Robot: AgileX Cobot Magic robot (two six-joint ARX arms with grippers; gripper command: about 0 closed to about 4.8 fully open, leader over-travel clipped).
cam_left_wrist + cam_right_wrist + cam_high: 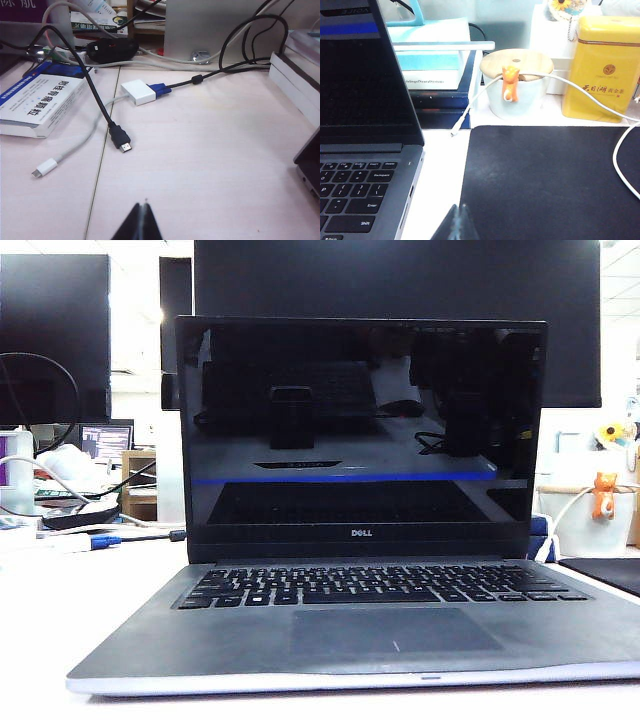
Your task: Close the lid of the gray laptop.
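Note:
The gray laptop sits open in the middle of the table, its black keyboard facing the exterior camera. Its lid stands upright, the glossy black screen showing reflections and a blue line. Neither gripper shows in the exterior view. In the left wrist view my left gripper is shut with nothing in it, low over the pale table left of the laptop, whose corner just shows. In the right wrist view my right gripper is shut and empty, beside the laptop's right edge, where the black mat begins.
Left of the laptop lie a black HDMI cable, a white adapter, a white cable plug and a blue-and-white box. On the right are a black mat, a white pot with wooden lid, a yellow tin, stacked books and a white cable. A black monitor stands behind.

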